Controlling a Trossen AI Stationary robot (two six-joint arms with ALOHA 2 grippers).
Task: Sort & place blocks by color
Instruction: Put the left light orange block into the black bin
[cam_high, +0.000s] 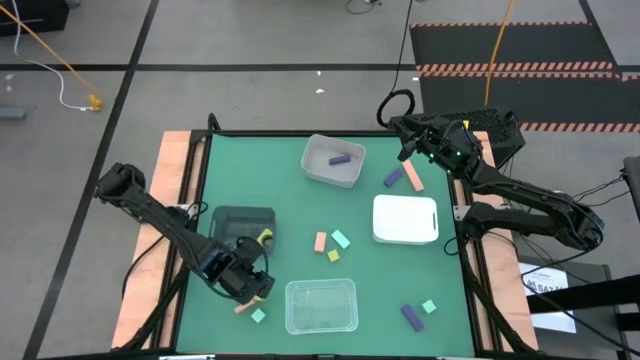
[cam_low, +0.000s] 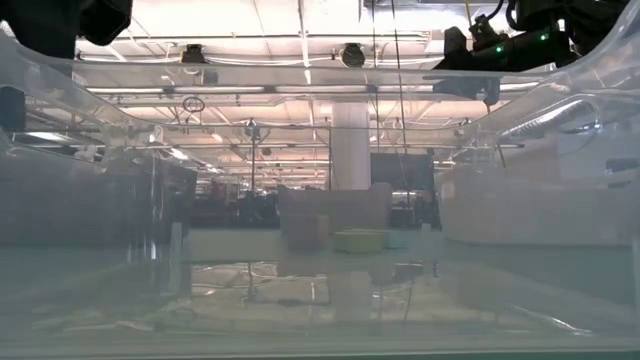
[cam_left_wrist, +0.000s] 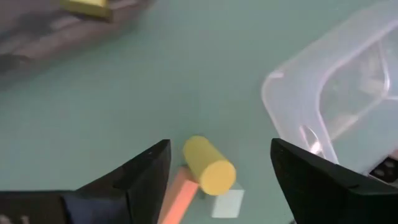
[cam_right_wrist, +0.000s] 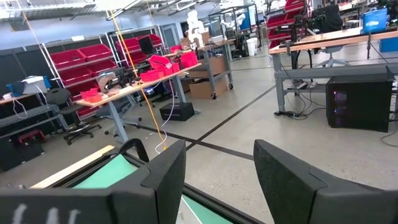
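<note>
The left gripper (cam_left_wrist: 217, 180) hangs low over the green table (cam_high: 290, 210), fingers spread wide and holding nothing, astride a yellow cylinder (cam_left_wrist: 209, 165) that stands on its end between the black tray (cam_high: 243, 222) and the clear tray (cam_high: 320, 305). Just beside the cylinder sit a pink bar (cam_left_wrist: 181, 193) and a small mint cube (cam_left_wrist: 226, 203), close enough to be nudged by a careless close. The other blocks are scattered about: a purple bar (cam_high: 340, 158) already in the grey tray (cam_high: 333, 160), a yellow piece (cam_high: 266, 236) at the black tray's edge, a pink, mint and yellow cluster (cam_high: 331, 243) at mid-table, purple and pink bars (cam_high: 403, 177) above the white tray (cam_high: 405, 219), and a purple and mint pair (cam_high: 419, 312) near the front right. The right gripper (cam_right_wrist: 217, 180), also open and empty, waits raised near the table's far right corner, facing the room. The cylinder looks light, rigid and matte (probably foam or painted wood), so it should bear a firm pinch; being round, it is likely to roll if tipped over, and is best gripped across its curved middle, fingers along its axis, clear of the pink bar.
</note>
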